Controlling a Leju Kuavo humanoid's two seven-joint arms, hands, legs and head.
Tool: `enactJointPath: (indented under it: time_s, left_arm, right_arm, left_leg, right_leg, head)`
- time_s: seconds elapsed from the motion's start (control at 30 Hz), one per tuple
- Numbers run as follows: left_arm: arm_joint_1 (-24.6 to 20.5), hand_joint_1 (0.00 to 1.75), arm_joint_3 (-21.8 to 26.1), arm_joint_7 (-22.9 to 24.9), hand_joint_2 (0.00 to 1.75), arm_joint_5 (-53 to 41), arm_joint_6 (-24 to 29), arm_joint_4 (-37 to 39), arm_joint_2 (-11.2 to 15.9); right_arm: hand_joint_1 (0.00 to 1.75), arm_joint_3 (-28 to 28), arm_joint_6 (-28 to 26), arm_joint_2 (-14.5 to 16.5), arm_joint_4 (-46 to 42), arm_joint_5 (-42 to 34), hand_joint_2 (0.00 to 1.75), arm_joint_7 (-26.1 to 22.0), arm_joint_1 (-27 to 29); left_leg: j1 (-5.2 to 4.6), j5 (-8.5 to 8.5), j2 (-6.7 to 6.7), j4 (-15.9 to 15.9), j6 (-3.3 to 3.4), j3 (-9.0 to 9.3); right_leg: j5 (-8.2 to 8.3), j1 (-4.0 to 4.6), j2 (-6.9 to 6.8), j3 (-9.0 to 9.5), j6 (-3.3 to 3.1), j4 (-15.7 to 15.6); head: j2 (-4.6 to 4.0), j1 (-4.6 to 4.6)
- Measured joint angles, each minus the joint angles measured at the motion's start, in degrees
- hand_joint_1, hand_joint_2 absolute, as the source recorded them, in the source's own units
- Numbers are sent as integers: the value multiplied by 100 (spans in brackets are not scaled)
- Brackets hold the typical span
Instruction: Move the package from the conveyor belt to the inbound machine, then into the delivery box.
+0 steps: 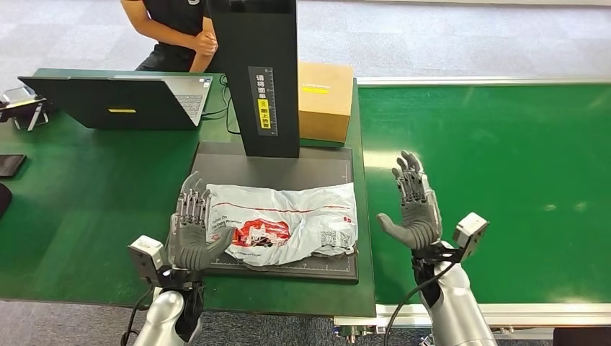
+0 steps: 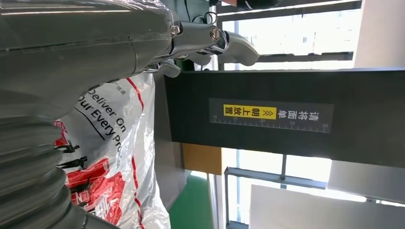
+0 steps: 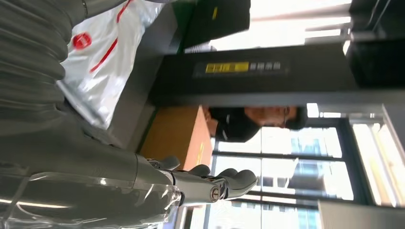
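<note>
Package (image 1: pixel 284 223) is a white poly mailer with red print, lying crumpled on the dark plate of the inbound machine (image 1: pixel 288 169), right under its black post, so it's off the conveyor belt (image 1: pixel 504 158) already. The delivery box leg is what's left, I'd say.

My left hand (image 1: pixel 191 231) sits at the mailer's left edge, fingers straight up and apart, thumb poking toward the bag. It may be just touching the plastic, hard to call from up here. It isn't holding anything. My right hand (image 1: pixel 416 205) hovers over the green belt, a little way off the mailer's right edge, palm facing in, fingers spread and also holding nothing.

What worries me:
- The bag is slick, floppy plastic. If I squeeze from both sides it'll probably just fold and bulge upward instead of lifting, then slide out.
- The right side hangs near the plate edge, so a clumsy push from the left could shove it into the seam by the belt.
- The post is close behind the bag, so lifting straight up and back risks knocking my fingers on it.
- A cardboard box (image 1: pixel 326 101) stands behind the machine, and a person (image 1: pixel 176 29) sits by the laptop (image 1: pixel 115 101), so swinging wide isn't great either.
</note>
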Motion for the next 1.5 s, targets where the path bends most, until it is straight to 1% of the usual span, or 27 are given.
enactJointPath:
  time_s: [0.13, 0.23, 0.33, 0.43, 0.57, 0.9, 1.5]
  left_arm:
    - [10, 0, 5, -15, 175, -82, -25, -1, 0]
    - [4, 0, 5, -15, 175, -109, -31, -1, 0]
    - [0, 0, 2, -16, 175, -168, -13, -1, 2]
    - [0, 0, -1, -19, 175, -212, 16, -1, 8]
    - [-1, 0, -2, -20, 175, -226, 23, -1, 25]
    - [4, 0, -3, -23, 175, -219, 17, -1, 48]
    - [8, 0, -3, -25, 175, -217, -23, -1, 52]
  right_arm:
    - [0, -472, -79, 87, -258, 189, 175, 14, 350]
    - [0, -639, -142, 145, -363, 314, 175, 8, 501]
    - [0, -719, -376, 191, -445, 562, 175, -3, 584]
    - [0, -733, -631, 227, -493, 925, 175, -6, 639]
    - [0, -733, -733, 257, -506, 1165, 175, -8, 713]
    - [0, -733, -738, 311, -532, 1355, 175, -8, 826]
    - [0, -733, -748, 331, -668, 1451, 175, -2, 897]
  left_leg:
    - [0, 0, -1, -1, -1, 0]
    - [1, 0, 2, -1, -1, 1]
    - [1, 0, 3, -1, -1, 1]
    - [1, 0, 3, -1, -1, 2]
    - [1, 0, 3, -1, -1, 1]
    - [1, 0, 3, -1, -1, 1]
    - [1, 0, 3, -1, -1, 1]
  right_leg:
    - [-1, 3, 1, -1, -2, 0]
    - [-2, 3, 2, -1, -3, 0]
    - [-1, 2, 3, -1, -2, 0]
    - [-1, 2, 3, 0, -2, 0]
    - [-1, 1, 3, 0, -2, 0]
    - [-1, 1, 3, 0, -2, 0]
    - [-1, 1, 3, 0, -2, 0]
  head:
    - [0, 0]
    - [0, -1]
    - [0, 1]
    - [0, 1]
    - [0, 0]
    - [0, 0]
    - [0, 1]
